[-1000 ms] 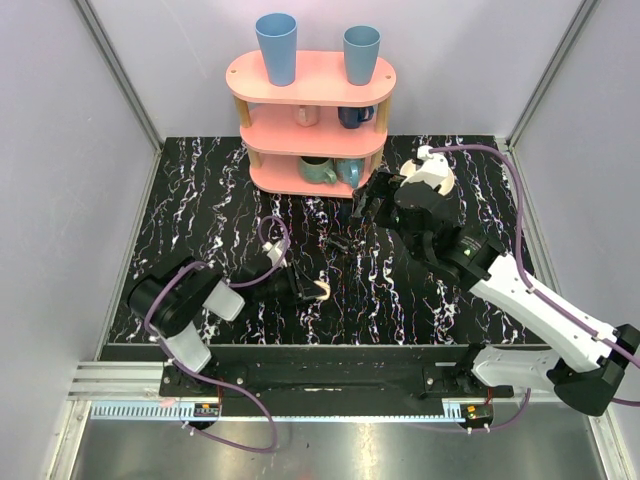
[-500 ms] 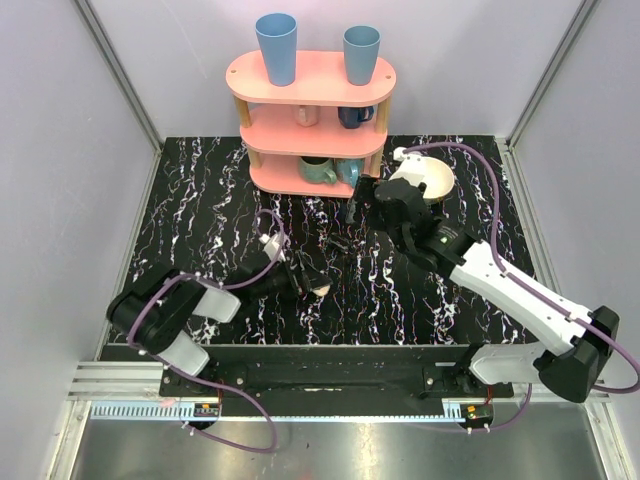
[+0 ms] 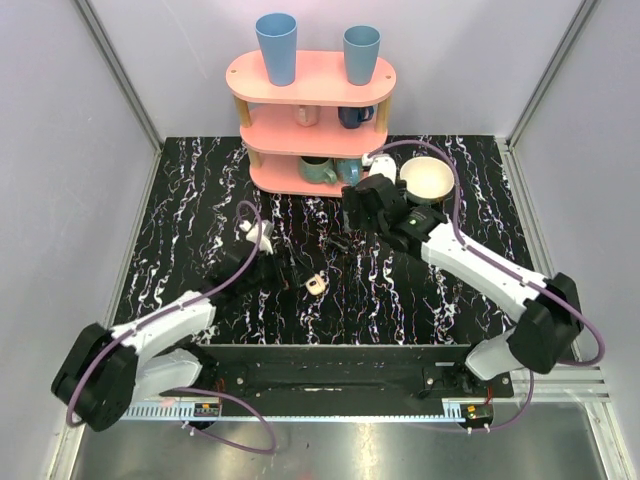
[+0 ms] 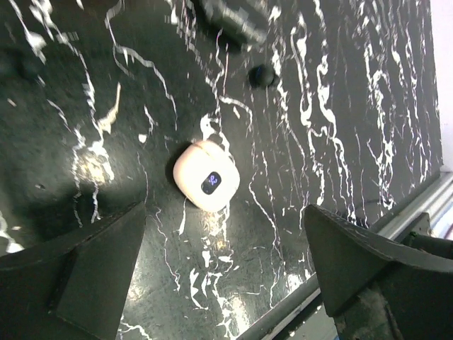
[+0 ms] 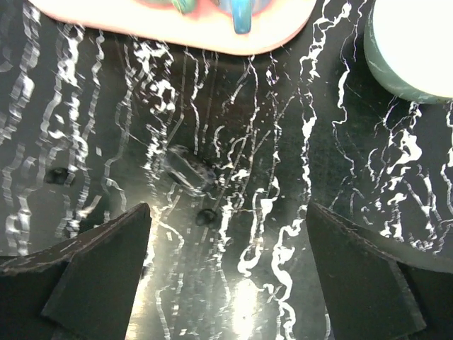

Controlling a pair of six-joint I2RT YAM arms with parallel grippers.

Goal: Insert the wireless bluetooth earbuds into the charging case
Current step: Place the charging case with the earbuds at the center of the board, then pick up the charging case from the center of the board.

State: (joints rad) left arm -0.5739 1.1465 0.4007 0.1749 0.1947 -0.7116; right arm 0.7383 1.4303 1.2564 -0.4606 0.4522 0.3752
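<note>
Charging case (image 4: pixel 207 183) lies on the marbled table (image 4: pixel 354 106) just ahead of the left gripper (image 4: pixel 225 212), spread wide; the right gripper (image 5: pixel 228 209) gapes likewise, empty. Probably light, rigid, slick: pinch opposite sides.

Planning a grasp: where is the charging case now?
The charging case lies mid-table in the top view, just right of the left gripper, in front of the pink shelf.

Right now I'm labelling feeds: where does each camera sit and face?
Top external: high behind the robot, down onto black marbled table; left arm, right arm.
Left wrist: on left arm, down at cream-white rounded-square case; left gripper fingers.
Right wrist: on right arm, down at pink shelf foot, round cream bowl; right gripper fingers.
Top and left wrist share the case.
</note>
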